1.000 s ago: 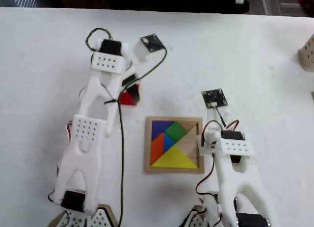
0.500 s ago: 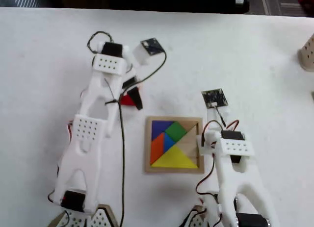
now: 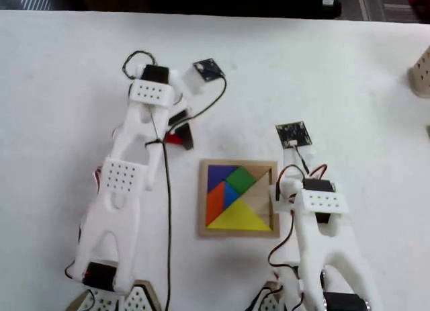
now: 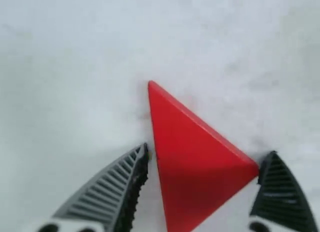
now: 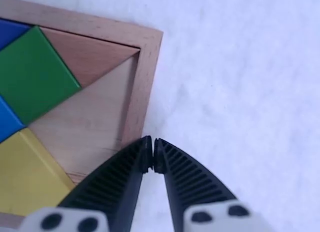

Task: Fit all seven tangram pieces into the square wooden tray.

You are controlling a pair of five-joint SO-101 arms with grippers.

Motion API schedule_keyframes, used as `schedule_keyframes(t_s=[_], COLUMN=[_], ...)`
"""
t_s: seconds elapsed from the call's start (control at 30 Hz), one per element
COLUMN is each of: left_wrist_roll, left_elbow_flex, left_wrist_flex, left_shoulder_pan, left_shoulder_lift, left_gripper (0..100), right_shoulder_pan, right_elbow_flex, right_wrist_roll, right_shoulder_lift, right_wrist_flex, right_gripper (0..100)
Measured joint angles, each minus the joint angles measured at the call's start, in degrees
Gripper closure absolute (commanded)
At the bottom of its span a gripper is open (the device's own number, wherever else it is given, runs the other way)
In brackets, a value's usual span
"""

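Note:
A red triangle [image 4: 192, 164] lies flat on the white table, up and left of the square wooden tray [image 3: 238, 165]. My left gripper [image 4: 206, 153] is open and low over it, with one finger [image 4: 122, 189] along an edge and the other [image 4: 280, 189] at a corner. In the high view the red triangle [image 3: 173, 138] is mostly covered by that gripper. The tray holds blue, green, orange and yellow pieces and a brown wooden triangle [image 5: 92, 54]. A bare triangular patch [image 5: 82, 124] shows by its right rim. My right gripper [image 5: 152, 156] is shut and empty at that rim.
A black cable [image 3: 166, 210] runs along the left arm, just left of the tray. A beige perforated object [image 3: 421, 72] stands at the table's right edge. Open white tabletop lies beyond the tray and to its right.
The left arm has shifted slightly right and lowered over the red triangle, which now shows less in the high view. The right arm and tray have not moved.

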Motion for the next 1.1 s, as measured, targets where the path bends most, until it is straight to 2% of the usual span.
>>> schedule_keyframes(t_s=[0.43,0.7,1.1], left_wrist_roll=[-0.1,0.2,8.9], left_elbow_flex=[-1.5,-14.2,-14.3], left_wrist_flex=[-0.9,7.6,7.8], left_shoulder_pan=[0.2,-0.4,-0.4], left_shoulder_lift=[0.3,1.5,1.6], left_gripper=[79,79,79], right_shoulder_pan=[0.1,0.0,0.1], right_elbow_flex=[0.0,0.0,0.0], right_wrist_roll=[0.0,0.0,0.0], right_shoulder_lift=[0.0,0.0,0.0], right_wrist_flex=[0.0,0.0,0.0], right_gripper=[98.1,98.1,98.1])
